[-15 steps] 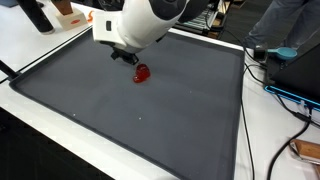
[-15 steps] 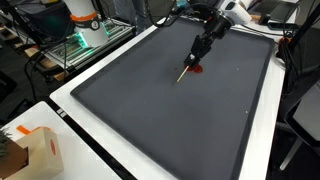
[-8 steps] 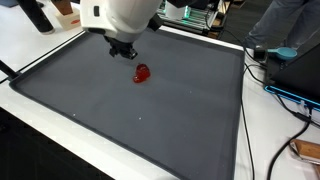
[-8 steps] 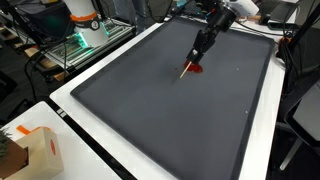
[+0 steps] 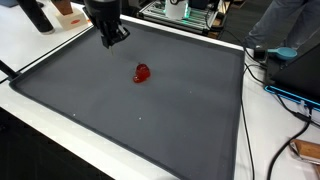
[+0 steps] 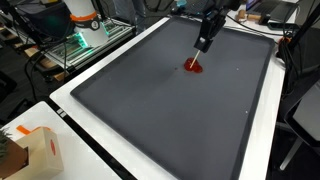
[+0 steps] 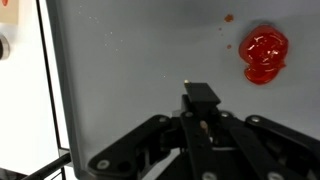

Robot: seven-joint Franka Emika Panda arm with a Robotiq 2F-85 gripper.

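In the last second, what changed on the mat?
The hand lifted off from just above the red blob and rose almost straight up, staying shut. Nothing visibly taken hold of or let go. The red blob and the dark mat stayed as they were.

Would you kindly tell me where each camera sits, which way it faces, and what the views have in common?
Exterior view: beside the mat, high, looking across it; the gripper shows at the top.
Exterior view: above a mat corner, looking along it towards the gripper.
Wrist view: above the gripper, looking down at the mat.
Shared: all three show the red blob.
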